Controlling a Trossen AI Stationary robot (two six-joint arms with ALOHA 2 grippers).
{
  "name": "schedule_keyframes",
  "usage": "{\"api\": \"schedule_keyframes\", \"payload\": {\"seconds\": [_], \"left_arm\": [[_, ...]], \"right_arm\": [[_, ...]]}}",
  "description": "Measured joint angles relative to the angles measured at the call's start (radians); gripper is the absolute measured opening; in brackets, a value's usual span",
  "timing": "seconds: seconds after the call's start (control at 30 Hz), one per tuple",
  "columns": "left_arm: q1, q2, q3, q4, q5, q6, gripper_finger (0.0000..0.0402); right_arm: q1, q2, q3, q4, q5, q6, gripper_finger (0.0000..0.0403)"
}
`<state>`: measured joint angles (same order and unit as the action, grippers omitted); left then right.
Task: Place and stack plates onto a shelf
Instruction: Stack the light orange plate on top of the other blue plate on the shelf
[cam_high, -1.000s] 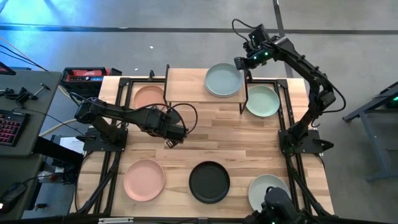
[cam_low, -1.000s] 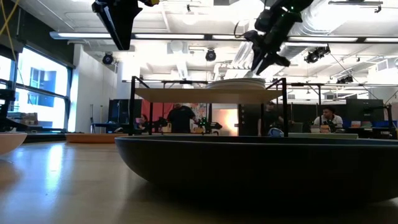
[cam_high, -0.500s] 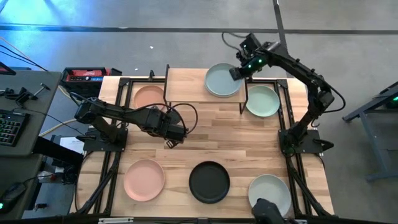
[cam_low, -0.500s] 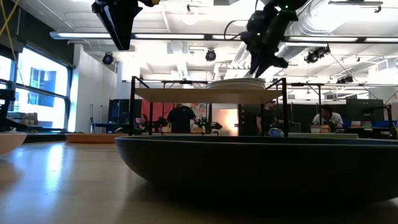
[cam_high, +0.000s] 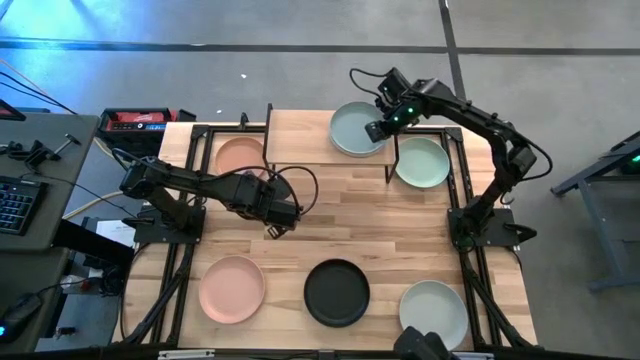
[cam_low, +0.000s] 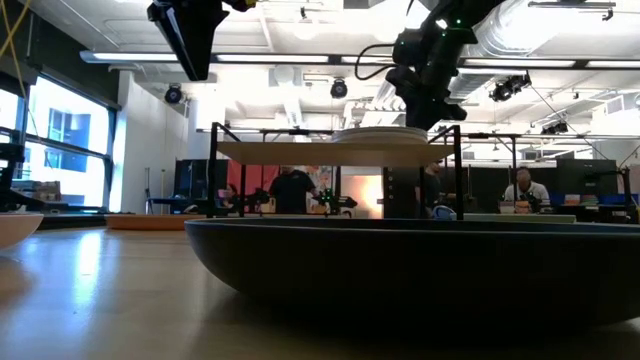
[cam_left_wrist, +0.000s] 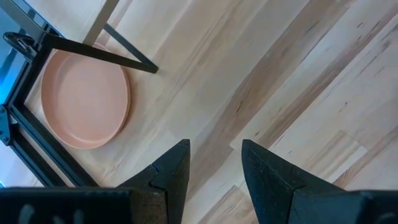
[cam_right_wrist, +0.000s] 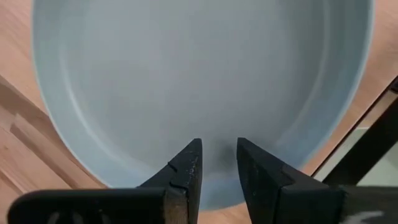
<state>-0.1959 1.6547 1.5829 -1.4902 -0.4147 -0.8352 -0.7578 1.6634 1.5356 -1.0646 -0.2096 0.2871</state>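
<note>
Butcher-block tabletop (cam_high: 400, 235) fills the middle of the high view, and toward the top of that frame I see the shelf (cam_high: 300, 138), a pale wooden riser on thin black legs. On its right half sits a grey-blue plate (cam_high: 352, 130), flat and right up to the shelf's back edge.

My right gripper (cam_high: 378, 129) is over that plate's right-hand rim, upper centre-right of the high view. From the right wrist camera I look past both fingers (cam_right_wrist: 186, 174) straight into the plate's bowl (cam_right_wrist: 199, 74); the jaws stand a narrow gap apart with nothing between them, so I judge the plate is released, not held. Whether the tips touch the surface I cannot tell.

Just right of the shelf and lower, on the table, lies a pale green plate (cam_high: 422, 162); my right arm is much the nearer to it.

My left gripper (cam_high: 272, 226) hangs over bare wood left of centre, jaws apart and empty, with a peach plate (cam_high: 240, 155) up and left of it, just left of the shelf's left end.
</note>
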Motion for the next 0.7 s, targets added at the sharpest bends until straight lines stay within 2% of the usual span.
{"api": "schedule_keyframes", "payload": {"seconds": [0.33, 0.7], "left_arm": [[0.000, 0.000, 0.000, 0.032, 0.004, 0.026, 0.0133], [0.039, 0.000, 0.000, 0.002, -0.024, 0.083, 0.0133]], "right_arm": [[0.000, 0.000, 0.000, 0.073, -0.014, 0.006, 0.0087], [0.008, -0.005, 0.000, 0.113, -0.171, 0.005, 0.0087]]}}
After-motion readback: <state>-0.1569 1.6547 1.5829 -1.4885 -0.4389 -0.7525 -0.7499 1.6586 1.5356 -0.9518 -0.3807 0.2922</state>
